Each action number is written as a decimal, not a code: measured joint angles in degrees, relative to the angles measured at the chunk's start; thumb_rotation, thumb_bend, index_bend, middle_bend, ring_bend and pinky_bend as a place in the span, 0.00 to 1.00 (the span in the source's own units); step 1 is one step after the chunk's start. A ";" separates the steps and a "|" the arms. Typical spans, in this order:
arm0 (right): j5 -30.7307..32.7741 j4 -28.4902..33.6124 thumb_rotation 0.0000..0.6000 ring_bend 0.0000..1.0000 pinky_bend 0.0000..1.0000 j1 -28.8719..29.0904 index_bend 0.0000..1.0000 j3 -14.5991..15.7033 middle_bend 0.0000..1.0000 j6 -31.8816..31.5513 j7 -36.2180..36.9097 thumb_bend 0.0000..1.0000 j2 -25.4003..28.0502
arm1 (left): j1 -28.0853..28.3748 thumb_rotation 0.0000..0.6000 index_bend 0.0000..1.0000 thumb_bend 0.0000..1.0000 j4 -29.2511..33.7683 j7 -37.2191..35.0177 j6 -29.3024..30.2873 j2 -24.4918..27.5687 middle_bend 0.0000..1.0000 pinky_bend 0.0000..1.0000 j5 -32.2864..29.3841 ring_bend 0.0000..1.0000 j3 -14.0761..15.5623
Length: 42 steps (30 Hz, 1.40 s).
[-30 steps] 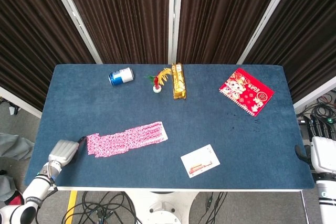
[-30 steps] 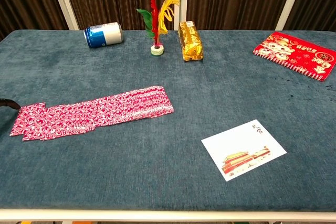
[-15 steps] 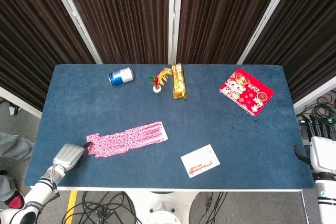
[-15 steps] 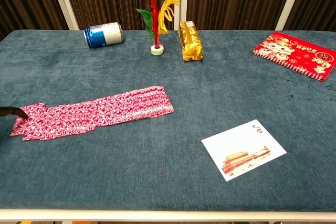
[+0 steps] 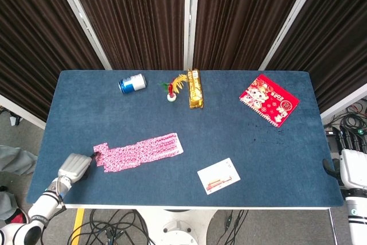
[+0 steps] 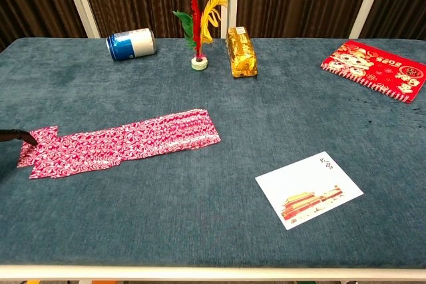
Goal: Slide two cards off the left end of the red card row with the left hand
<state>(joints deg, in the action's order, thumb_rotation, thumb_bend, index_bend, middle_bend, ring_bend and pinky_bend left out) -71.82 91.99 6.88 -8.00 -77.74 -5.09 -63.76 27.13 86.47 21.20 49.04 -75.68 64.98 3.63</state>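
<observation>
blue table (image 5: pixel 241 136), left hand (image 5: pixel 74 166) touching red card row (image 5: pixel 137 152)

along the back of the desk (image 5: pixel 86 107), from left: can (image 5: pixel 132 83), shuttlecock (image 5: pixel 172 91), foil packet (image 5: pixel 195 89); booklet (image 5: pixel 269 100) far right. card row (image 5: pixel 139 151) front left, postcard (image 5: pixel 218 175) to its right, nearer the front. left hand (image 5: pixel 75 166) touching the row's left end; right hand (image 5: pixel 353 167) off the right edge.

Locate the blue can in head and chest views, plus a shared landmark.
Head view: blue can lies on its side, upper left of the table, near the far edge.
Chest view: the can is top left, far edge.
Shared landmark: feather shuttlecock, just right of the can in both.
</observation>
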 measured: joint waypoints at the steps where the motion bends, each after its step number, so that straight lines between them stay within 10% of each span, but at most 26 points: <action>1: 0.00 -0.03 1.00 0.00 0.00 0.00 0.00 0.02 0.00 0.02 0.00 0.26 -0.04 | 0.13 1.00 0.14 0.76 -0.33 0.01 -0.02 -0.01 0.86 0.76 -0.28 0.84 -0.18; 30: 0.73 0.41 1.00 0.00 0.00 0.34 0.00 -0.26 0.00 0.25 -1.17 0.25 -0.04 | 3.16 1.00 0.14 0.76 -7.73 -2.50 -3.58 -1.78 0.86 0.76 -3.12 0.84 -2.06; 42: 0.88 -0.22 1.00 0.00 0.00 0.44 0.00 -0.18 0.00 0.67 -0.73 0.25 -0.38 | 1.87 1.00 0.14 0.76 -1.35 -0.77 1.69 0.56 0.86 0.76 -0.68 0.84 -1.50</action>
<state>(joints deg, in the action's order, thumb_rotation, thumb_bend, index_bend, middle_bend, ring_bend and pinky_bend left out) -70.95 91.77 7.31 -8.18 -77.07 -5.82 -64.15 29.00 85.13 20.43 50.73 -75.11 64.30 2.13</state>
